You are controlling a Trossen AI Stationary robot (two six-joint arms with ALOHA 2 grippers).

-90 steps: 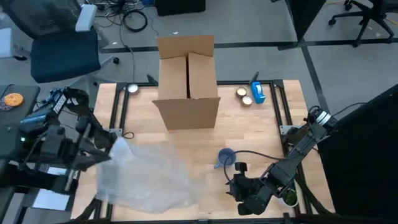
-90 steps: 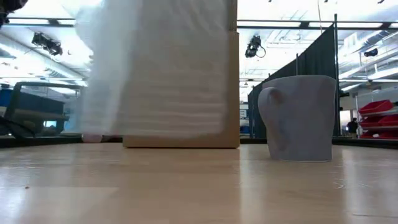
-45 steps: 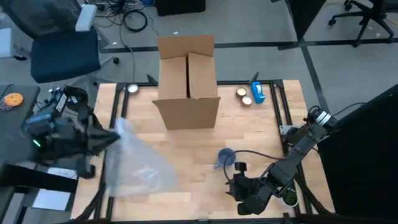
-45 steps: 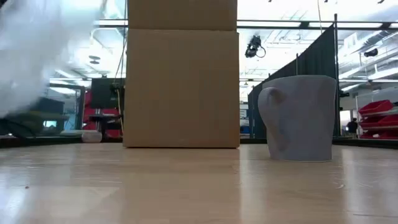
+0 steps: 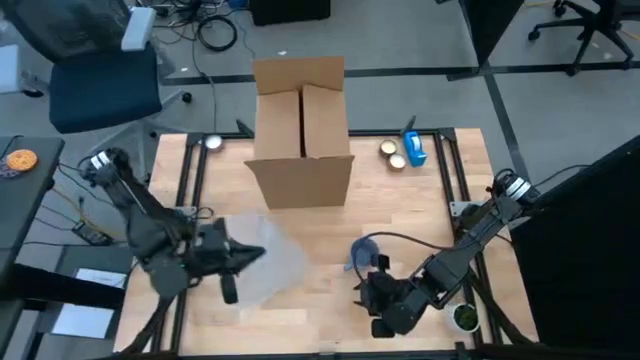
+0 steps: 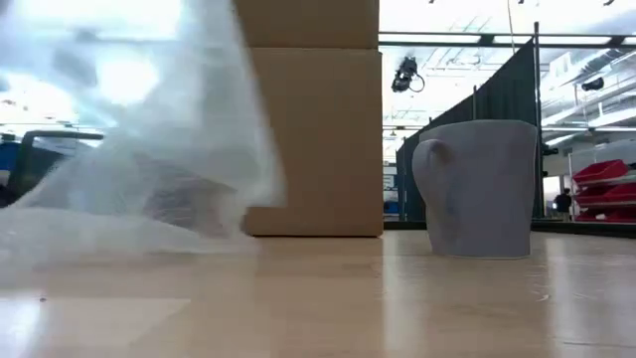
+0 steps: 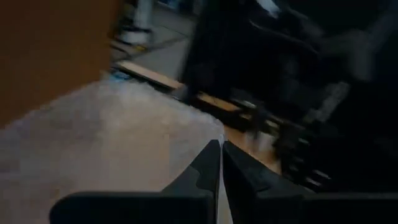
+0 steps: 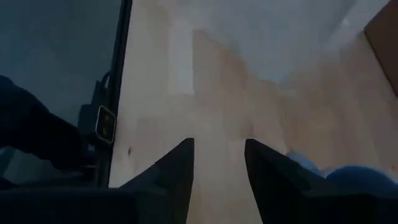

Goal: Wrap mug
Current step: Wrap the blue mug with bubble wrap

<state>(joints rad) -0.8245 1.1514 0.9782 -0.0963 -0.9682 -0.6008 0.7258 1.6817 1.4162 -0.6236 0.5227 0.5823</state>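
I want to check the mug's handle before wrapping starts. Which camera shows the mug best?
The low view: the mug stands upright, unobstructed, handle in plain sight. The high view shows it small from above, beside the right gripper. The right wrist view catches only its blue edge; the left wrist view shows none.

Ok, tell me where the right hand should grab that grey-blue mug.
Probably by the rim of the grey-blue ceramic mug, from above. It stands upright with its mouth open and its handle toward the bubble wrap sheet, and the open right hand sits just beside it.

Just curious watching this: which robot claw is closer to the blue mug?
Right. The right gripper sits just beside the blue mug, while the left gripper is across the table, pinching the plastic wrap.
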